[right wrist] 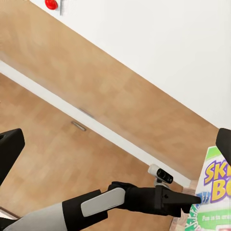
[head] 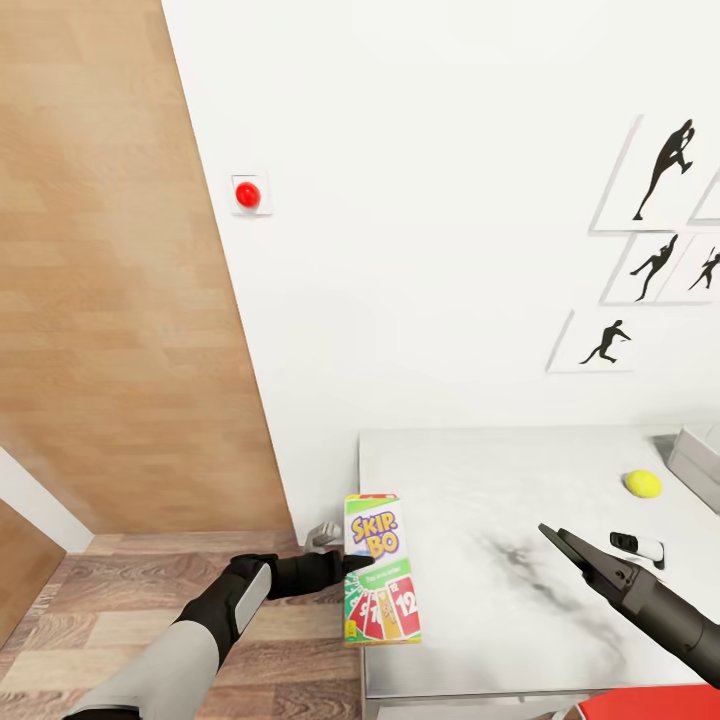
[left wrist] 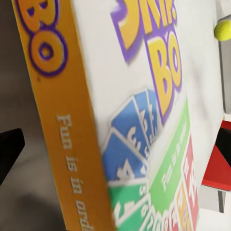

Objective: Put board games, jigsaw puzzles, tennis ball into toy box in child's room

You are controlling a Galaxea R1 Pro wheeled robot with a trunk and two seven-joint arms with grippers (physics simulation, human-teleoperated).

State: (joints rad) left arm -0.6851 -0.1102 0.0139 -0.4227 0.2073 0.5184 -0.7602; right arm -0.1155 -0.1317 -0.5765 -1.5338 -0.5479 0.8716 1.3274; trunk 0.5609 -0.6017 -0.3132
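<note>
1. The left gripper [head: 352, 562] is open beside the SKIP-BO board game [head: 381, 582]; the box stands upright at the table's [head: 500, 480] near left corner, its lower end at the table edge.
2. In the left wrist view the SKIP-BO board game [left wrist: 139, 120] is seen very close, with its orange side panel, blue numbered cards and green band (the print is slightly blurred), and one dark finger [left wrist: 9, 149] shows at each side of the view.
3. The right wrist view looks back at the left gripper [right wrist: 190, 199], its dark fingers at the box's edge [right wrist: 211, 192] in front of a wooden door [right wrist: 96, 96] and white wall.
4. The right gripper [head: 565, 545] hovers over the table, right of the box and well apart from it; its fingers are wide open and it holds nothing.
5. The tennis ball [head: 643, 484] lies on the table, beyond the right gripper and near the table's right side.
6. The toy box [head: 698, 460] is just beside the ball, at the table's far right, cut off by the picture edge.
7. A red button [head: 247, 194] sits on the wall left of the table, and framed black silhouettes [head: 660, 170] hang above it.
</note>
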